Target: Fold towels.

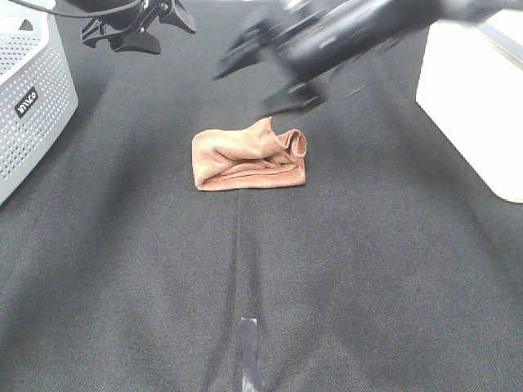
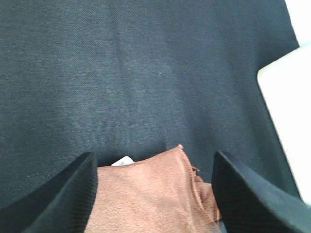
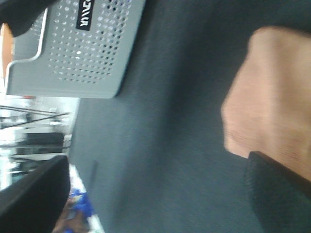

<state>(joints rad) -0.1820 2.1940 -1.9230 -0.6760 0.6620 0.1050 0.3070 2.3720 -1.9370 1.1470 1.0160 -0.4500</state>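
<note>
On the dark worktop (image 1: 368, 286) I see the towel (image 1: 248, 161) folded; my right claw (image 1: 270, 77) hangs wide above it, left claw (image 1: 135, 28) wide, both empty.

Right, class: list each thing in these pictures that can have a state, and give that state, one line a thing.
Towel: folded into a loose bundle, lying on the black cloth, held by neither gripper.
Left gripper: jaws open, empty above the table.
Right gripper: jaws open, blurred, empty above the towel.
Grey basket: upright at the table's left edge; contents not visible.
White box: at the right edge.
</note>
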